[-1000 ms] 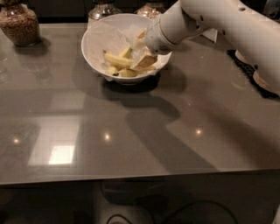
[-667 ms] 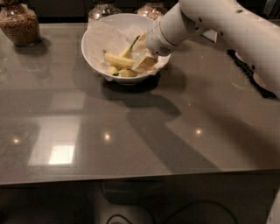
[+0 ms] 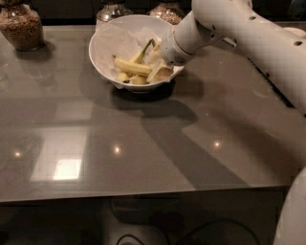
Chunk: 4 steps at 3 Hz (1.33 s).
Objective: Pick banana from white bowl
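One broad grey table (image 3: pixel 143 143) takes up most of the view, glossy enough to carry light spots and the long shadow of my arm in front of the white bowl (image 3: pixel 103 48). My white arm (image 3: pixel 248 33) comes in from the right of the bowl and slants down over its right rim. The bowl itself stands toward the back of the table, deep and round, lined with crinkled white paper (image 3: pixel 114 40) that rises along its left and rear walls. Three glass jars stand around it: one with brown contents (image 3: pixel 21 26) well off to the bowl's left, and two more (image 3: pixel 111 8) (image 3: pixel 167 10) just behind it, close to its back rim.

Inside the bowl, the banana (image 3: pixel 133 66) lies roughly level across the middle, pale yellow, on top of the other pieces. My gripper (image 3: pixel 158 67) is down in the bowl's right half, right at the banana's right end; it is part open, but the wrist hides it, so I cannot tell whether it is clamped on anything. A green-tipped piece (image 3: pixel 146 48) leans up behind the banana, toward the bowl's back wall. Short yellow chunks (image 3: pixel 136 80) sit below the banana near the bowl's front wall.
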### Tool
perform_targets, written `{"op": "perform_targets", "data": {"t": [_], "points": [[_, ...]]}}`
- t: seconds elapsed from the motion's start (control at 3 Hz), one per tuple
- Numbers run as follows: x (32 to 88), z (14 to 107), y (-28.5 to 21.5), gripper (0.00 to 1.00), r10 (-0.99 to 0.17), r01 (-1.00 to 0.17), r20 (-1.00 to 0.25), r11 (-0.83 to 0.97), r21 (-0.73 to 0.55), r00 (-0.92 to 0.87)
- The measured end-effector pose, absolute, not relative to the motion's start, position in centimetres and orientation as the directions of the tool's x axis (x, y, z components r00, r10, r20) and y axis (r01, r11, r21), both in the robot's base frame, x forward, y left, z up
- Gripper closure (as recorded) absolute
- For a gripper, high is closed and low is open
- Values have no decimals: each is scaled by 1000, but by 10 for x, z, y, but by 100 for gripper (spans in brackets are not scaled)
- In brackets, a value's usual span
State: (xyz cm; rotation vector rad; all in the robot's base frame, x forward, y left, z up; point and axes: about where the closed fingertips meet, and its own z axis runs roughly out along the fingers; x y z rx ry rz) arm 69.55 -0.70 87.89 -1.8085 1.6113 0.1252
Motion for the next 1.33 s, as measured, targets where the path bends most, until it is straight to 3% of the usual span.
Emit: {"op": "perform_targets", "data": {"t": [0.33, 1.0, 1.33], "points": [[704, 866, -9, 49, -845, -912, -495, 22, -411, 203], [709, 860, -8, 91, -849, -914, -489, 20, -405, 198], [704, 876, -11, 100, -849, -904, -487, 27, -426, 204]]}}
